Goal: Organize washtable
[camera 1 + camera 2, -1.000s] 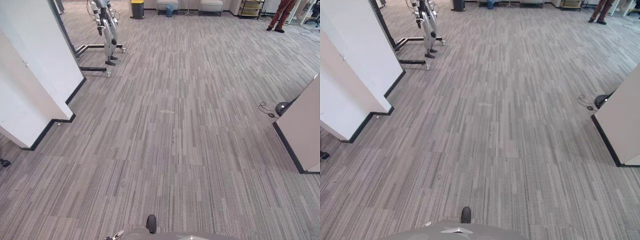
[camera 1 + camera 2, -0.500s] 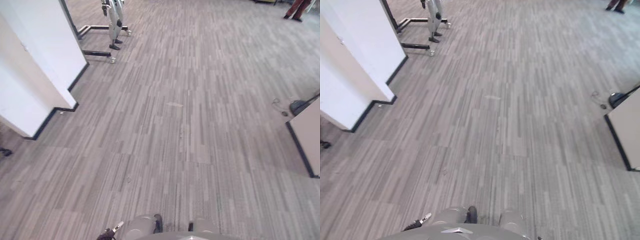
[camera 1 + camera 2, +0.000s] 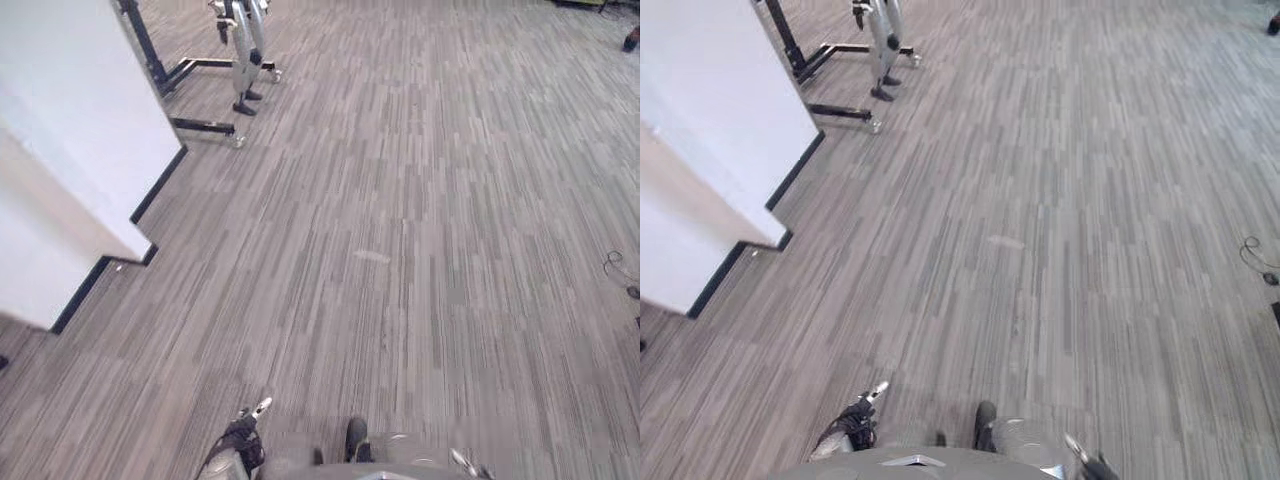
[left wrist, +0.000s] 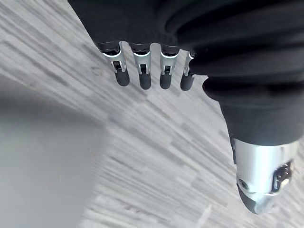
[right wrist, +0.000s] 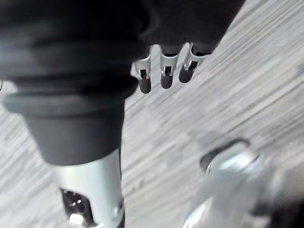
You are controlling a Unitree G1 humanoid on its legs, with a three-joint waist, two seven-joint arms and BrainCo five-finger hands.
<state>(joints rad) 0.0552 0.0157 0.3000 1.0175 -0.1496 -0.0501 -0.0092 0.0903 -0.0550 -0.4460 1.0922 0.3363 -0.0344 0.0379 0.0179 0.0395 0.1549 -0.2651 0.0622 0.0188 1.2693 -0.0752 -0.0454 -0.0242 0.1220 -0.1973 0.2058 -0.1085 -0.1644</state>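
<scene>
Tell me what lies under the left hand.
Grey striped carpet floor lies under the open, empty left hand; its dark ribbed cover hides the floor directly beneath the wrist.

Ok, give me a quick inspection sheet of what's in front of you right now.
Surface: grey striped carpet floor, with one small pale mark.
Job's things: nothing seen.
Clutter: nothing seen.
Hands: left hand has straight fingers and holds nothing; right hand is the same.
Cables: thin black cable lies on the floor at the right.
Surroundings: white partition with a black base stands on the left; a black wheeled stand is beyond it.
</scene>
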